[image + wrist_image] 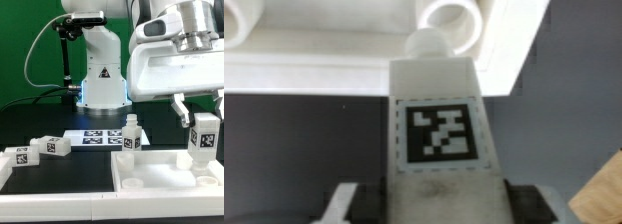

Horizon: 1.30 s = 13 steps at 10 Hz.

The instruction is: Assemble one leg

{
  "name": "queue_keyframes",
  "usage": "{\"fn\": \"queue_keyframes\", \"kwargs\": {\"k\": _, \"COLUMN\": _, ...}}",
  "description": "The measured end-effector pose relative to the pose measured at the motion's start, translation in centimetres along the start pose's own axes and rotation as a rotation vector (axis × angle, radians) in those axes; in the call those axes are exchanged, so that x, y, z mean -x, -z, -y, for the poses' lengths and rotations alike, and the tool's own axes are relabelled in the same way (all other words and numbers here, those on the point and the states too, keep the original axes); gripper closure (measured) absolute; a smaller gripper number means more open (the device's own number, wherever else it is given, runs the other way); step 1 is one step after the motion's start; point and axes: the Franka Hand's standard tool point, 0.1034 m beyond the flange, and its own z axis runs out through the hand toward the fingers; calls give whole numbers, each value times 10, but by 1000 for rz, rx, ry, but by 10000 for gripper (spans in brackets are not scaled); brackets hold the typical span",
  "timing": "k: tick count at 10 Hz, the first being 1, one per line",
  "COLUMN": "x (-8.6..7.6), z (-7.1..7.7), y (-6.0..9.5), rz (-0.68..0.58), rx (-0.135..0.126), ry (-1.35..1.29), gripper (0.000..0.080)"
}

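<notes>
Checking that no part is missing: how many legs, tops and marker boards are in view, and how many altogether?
Legs: 4 (one held, one upright, two lying)
Top: 1
Marker board: 1
Total: 6

Bright, even overhead light, soft shadows, mild blur, wrist view softest up close.

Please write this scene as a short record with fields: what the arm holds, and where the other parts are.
gripper: jaws shut on the held leg
held leg: upright, tag visible, over the square top, at the exterior view's right
standing leg: upright at the square top's far corner
loose legs: lying on the table, exterior view's left
marker board: flat, behind the square top
</notes>
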Motion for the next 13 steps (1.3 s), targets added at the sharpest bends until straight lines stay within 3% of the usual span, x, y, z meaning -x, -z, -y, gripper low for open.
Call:
{"fn": "queue_keyframes", "kwargs": {"k": 6, "x": 12, "z": 12, "y": -13, "rz": 3, "rx": -9, "ry": 8, "gripper": 512}}
{"fn": "queue_keyframes", "kwargs": {"k": 13, "x": 18, "z": 9, "y": -16, "rz": -122, "rx": 0, "ry": -12, "gripper": 512}}
